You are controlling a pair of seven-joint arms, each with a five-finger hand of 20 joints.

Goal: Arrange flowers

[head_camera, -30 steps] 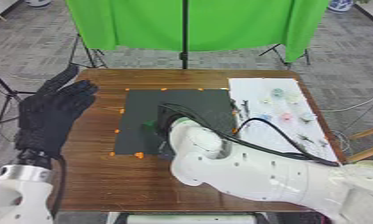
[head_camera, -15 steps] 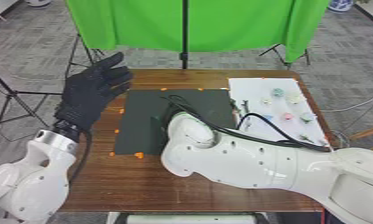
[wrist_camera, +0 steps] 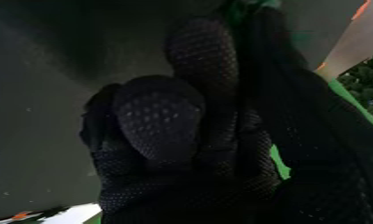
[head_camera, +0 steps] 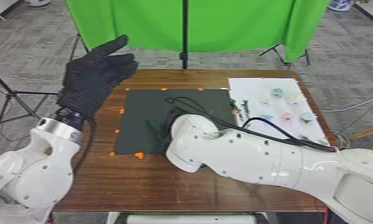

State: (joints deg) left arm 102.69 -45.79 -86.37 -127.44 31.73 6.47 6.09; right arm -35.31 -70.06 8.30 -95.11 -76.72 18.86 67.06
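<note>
Head view: green stem (head_camera: 153, 127) over the dark mat (head_camera: 134, 110), by the right forearm (head_camera: 245, 155); flowers (head_camera: 287, 116) on the white sheet (head_camera: 245, 90). Should be light, bendy, petals easy to crush; grab low on the stem. Brown wooden counter (head_camera: 218, 192), green cloth (head_camera: 129, 25) behind, grey floor (head_camera: 342, 65). Left hand (head_camera: 95, 75): empty, fingers mostly closed. Right wrist view: right hand (wrist_camera: 156, 120), fingers look clenched on the stem, contact mostly hidden.
</note>
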